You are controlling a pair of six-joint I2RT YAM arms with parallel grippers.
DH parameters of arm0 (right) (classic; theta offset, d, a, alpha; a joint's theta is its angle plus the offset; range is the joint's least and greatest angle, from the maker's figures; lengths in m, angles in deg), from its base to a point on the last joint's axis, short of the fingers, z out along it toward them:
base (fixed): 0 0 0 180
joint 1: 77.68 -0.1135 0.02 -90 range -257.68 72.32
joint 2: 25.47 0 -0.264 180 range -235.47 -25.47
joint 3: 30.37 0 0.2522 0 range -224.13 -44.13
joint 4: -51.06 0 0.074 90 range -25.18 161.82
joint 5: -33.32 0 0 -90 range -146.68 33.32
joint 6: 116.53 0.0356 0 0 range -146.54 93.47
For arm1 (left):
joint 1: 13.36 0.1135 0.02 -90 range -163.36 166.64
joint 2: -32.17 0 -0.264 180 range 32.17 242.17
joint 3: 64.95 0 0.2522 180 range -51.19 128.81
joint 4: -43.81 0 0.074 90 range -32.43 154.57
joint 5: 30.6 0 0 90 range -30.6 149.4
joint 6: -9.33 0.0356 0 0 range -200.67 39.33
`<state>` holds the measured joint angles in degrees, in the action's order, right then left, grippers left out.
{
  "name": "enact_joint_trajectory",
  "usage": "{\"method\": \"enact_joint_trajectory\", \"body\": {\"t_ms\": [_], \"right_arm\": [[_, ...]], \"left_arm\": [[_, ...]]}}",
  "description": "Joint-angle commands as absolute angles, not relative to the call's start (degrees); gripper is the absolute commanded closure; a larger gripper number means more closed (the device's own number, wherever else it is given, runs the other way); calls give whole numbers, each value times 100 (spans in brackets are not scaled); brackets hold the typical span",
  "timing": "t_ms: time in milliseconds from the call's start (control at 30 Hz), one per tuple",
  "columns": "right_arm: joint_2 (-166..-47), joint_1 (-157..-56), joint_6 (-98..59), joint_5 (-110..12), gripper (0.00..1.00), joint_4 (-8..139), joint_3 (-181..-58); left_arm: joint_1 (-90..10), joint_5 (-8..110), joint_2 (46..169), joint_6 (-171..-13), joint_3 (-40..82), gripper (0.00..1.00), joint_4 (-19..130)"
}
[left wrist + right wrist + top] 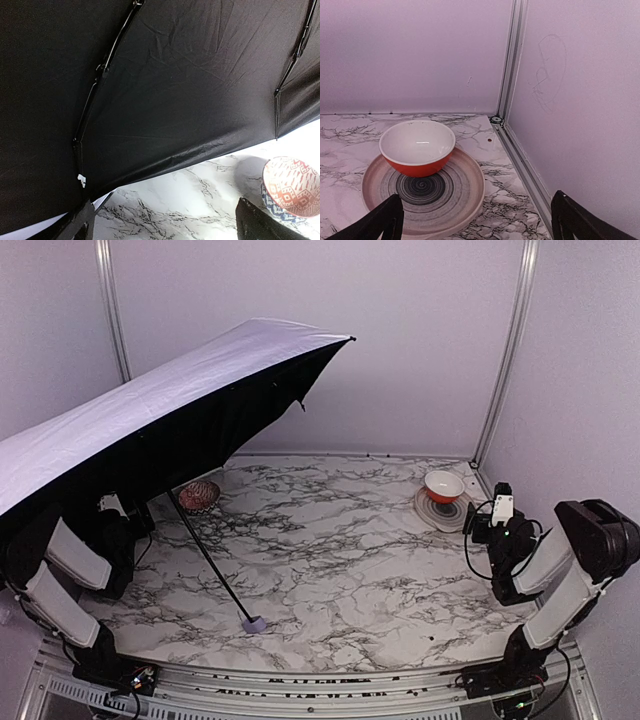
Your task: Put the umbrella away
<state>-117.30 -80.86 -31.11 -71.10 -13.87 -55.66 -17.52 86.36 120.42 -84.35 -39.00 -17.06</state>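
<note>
The umbrella (150, 400) stands open and tilted over the left half of the table, pale lavender outside and black inside. Its thin black shaft (210, 560) slants down to the small lavender handle (254, 624), which rests on the marble near the front. My left gripper (140, 520) sits under the canopy, open and holding nothing. In the left wrist view the black lining (175, 90) and its ribs fill most of the frame above my open left gripper (165, 220). My right gripper (472, 520) is at the far right, away from the umbrella, also open and holding nothing (477, 210).
A patterned bowl (199, 495) (290, 187) sits under the canopy's edge near the left gripper. A red bowl (417, 150) (444, 485) stands on a spiral-patterned plate (450, 200) in the back right corner, just ahead of the right gripper. Walls enclose the table.
</note>
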Motion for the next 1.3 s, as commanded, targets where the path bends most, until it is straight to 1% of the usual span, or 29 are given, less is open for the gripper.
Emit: {"method": "enact_joint_trajectory", "body": {"t_ms": [0, 333, 400, 533, 633, 733, 800, 867, 967, 1033, 1100, 1167, 1267], "right_arm": [[-11732, -8048, -3108, -7092, 0, -1488, -5671], [-11725, -8022, -3087, -7013, 0, -1410, -5693], [-11703, -8016, -3125, -6947, 0, -1476, -5674], [-11246, -8030, -3243, -6684, 0, -639, -5923], [-10875, -8115, -3346, -6652, 0, 50, -6151], [-10472, -8475, -3533, -6624, 0, 959, -6512], [-10289, -8706, -3435, -6060, 3, 1591, -6825], [-10274, -9034, -3424, -5447, 7, 1936, -7107], [-10537, -9706, -3500, -4932, 7, 2398, -7687], [-10797, -10119, -3532, -4640, 7, 2628, -8083], [-11070, -10496, -3601, -4347, 4, 2910, -8493], [-11350, -10819, -3624, -4150, 1, 3281, -8917], [-11781, -11264, -3575, -3678, 0, 3573, -9487]], "left_arm": [[-1723, 8603, 11988, -8453, -3835, 1, -1661], [-1727, 8552, 11956, -8391, -3830, 1, -1668], [-1739, 8305, 11707, -8303, -3698, 1, -1230], [-1809, 8318, 10919, -8190, -3287, 1, 53], [-1835, 8419, 10454, -8461, -3315, 1, 132], [-1879, 7915, 10214, -8685, -3263, 3, 306], [-1954, 7746, 10055, -8874, -3146, 7, 640], [-2105, 7614, 9884, -9013, -2964, 13, 1082], [-2385, 7344, 9628, -9186, -2734, 17, 1729], [-2479, 7038, 9349, -9424, -2723, 18, 1905], [-2488, 6874, 9070, -9721, -2816, 19, 1987], [-2493, 7030, 8802, -10010, -2916, 23, 2167], [-2495, 7127, 8568, -10261, -2911, 28, 2565]]}}
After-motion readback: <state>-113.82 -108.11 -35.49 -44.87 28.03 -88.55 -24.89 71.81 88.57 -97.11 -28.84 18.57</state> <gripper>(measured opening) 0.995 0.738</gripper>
